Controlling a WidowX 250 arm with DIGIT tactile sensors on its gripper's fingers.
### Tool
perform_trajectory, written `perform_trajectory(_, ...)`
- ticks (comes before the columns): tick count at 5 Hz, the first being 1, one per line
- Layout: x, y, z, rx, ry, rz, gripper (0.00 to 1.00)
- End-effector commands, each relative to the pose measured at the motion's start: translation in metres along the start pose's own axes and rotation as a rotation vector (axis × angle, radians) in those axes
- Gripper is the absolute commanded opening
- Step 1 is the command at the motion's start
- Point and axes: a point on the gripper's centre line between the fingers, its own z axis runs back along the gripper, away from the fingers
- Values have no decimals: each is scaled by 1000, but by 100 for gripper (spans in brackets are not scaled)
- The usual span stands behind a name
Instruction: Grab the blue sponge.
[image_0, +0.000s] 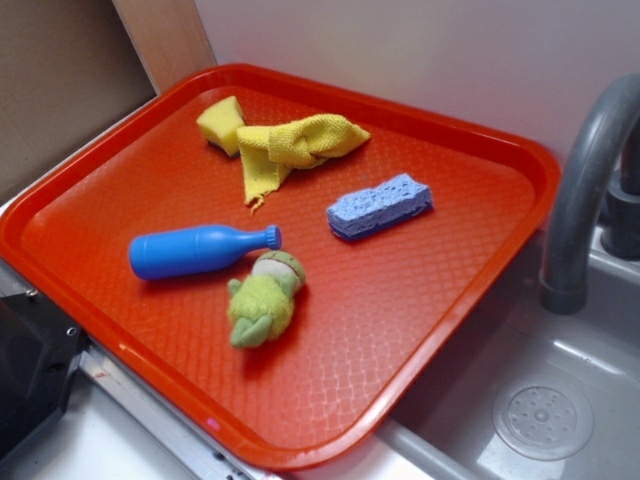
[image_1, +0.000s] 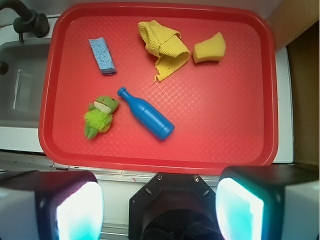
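A: Since the gripper (image_1: 160, 200) hangs high with jaws spread and empty, where is the small pale blue rectangular foam sponge (image_1: 102, 55)?

B: Flat on the red plastic tray (image_1: 225, 145), beyond the green plush toy (image_1: 100, 116). Probably light and squashy; pinch across its narrow sides.

A red tray (image_0: 520, 160) holds a blue bottle (image_0: 195, 250) lying flat, a green plush toy (image_0: 262, 300), a yellow cloth (image_0: 290, 148) and a yellow sponge (image_0: 220, 123); a sink (image_0: 540, 400) and grey faucet (image_0: 585, 170) adjoin.
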Motion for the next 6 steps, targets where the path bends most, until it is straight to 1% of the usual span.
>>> perform_trajectory(1,0,0,0,0,0,0,100)
perform_trajectory(2,25,-4,-21,-8,-39,89,100)
perform_trajectory(3,55,-15,-46,19,-115,104,100)
perform_trajectory(4,88,-38,-85,7,-155,76,100)
perform_trajectory(5,109,-67,-119,-110,-120,-66,100)
perform_trajectory(6,125,-80,-150,-115,-99,-105,100)
